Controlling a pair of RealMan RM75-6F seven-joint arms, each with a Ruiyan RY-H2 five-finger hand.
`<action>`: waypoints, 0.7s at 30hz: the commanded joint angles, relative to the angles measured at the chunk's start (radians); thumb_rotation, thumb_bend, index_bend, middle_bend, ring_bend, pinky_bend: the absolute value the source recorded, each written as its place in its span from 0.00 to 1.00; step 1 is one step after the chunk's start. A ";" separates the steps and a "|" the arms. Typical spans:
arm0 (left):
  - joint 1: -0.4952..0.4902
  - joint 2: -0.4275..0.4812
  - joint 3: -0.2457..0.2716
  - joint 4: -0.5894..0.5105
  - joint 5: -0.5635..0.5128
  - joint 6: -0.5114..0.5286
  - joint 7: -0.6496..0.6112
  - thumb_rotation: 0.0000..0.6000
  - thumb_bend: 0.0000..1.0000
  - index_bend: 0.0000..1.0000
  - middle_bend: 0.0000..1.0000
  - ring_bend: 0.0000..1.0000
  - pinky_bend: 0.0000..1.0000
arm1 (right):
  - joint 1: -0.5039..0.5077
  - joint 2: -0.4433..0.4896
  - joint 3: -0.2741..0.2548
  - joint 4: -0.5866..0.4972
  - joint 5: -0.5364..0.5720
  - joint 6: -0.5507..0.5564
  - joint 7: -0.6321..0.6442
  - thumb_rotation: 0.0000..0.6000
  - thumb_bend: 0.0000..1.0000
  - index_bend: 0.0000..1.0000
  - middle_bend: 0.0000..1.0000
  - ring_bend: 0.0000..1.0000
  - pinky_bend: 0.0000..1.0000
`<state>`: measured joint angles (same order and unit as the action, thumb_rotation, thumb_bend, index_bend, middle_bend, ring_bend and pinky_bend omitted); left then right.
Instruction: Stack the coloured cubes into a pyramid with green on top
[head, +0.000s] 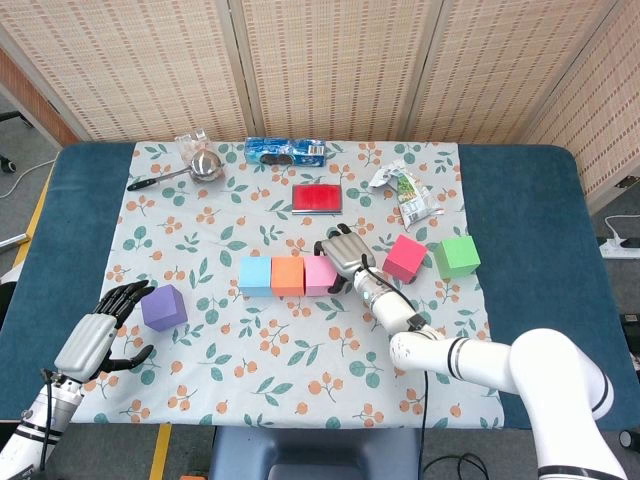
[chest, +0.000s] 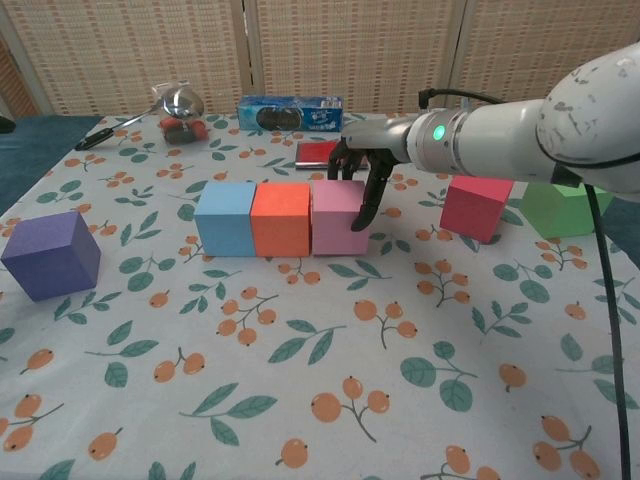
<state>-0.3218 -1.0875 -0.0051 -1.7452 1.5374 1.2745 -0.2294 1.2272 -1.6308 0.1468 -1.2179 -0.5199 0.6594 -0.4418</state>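
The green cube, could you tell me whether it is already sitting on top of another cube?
No, the green cube rests directly on the tablecloth at the right, apart from the other cubes.

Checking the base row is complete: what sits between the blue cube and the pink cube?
The orange cube sits between the blue cube and the pink cube, touching both. It shows in both views, clearest in the chest view.

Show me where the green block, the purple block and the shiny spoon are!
green block (head: 458, 256), head view, on its top face
purple block (chest: 50, 255), chest view, on its front face
spoon (head: 207, 164), head view, on its round bowl
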 joint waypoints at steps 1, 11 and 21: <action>0.002 0.000 0.001 0.004 0.004 0.002 -0.006 1.00 0.32 0.09 0.02 0.00 0.06 | 0.004 -0.007 0.000 0.007 0.008 0.003 -0.006 1.00 0.04 0.44 0.41 0.16 0.00; 0.004 -0.002 0.001 0.017 0.010 0.001 -0.026 1.00 0.32 0.09 0.02 0.00 0.06 | 0.014 -0.030 -0.003 0.032 0.029 0.000 -0.026 1.00 0.04 0.44 0.41 0.16 0.00; 0.005 -0.001 0.003 0.023 0.018 0.002 -0.034 1.00 0.31 0.09 0.02 0.00 0.06 | 0.013 -0.037 0.001 0.033 0.032 0.007 -0.033 1.00 0.04 0.43 0.41 0.16 0.00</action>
<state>-0.3166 -1.0887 -0.0023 -1.7220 1.5559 1.2767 -0.2631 1.2405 -1.6681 0.1476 -1.1854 -0.4880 0.6661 -0.4752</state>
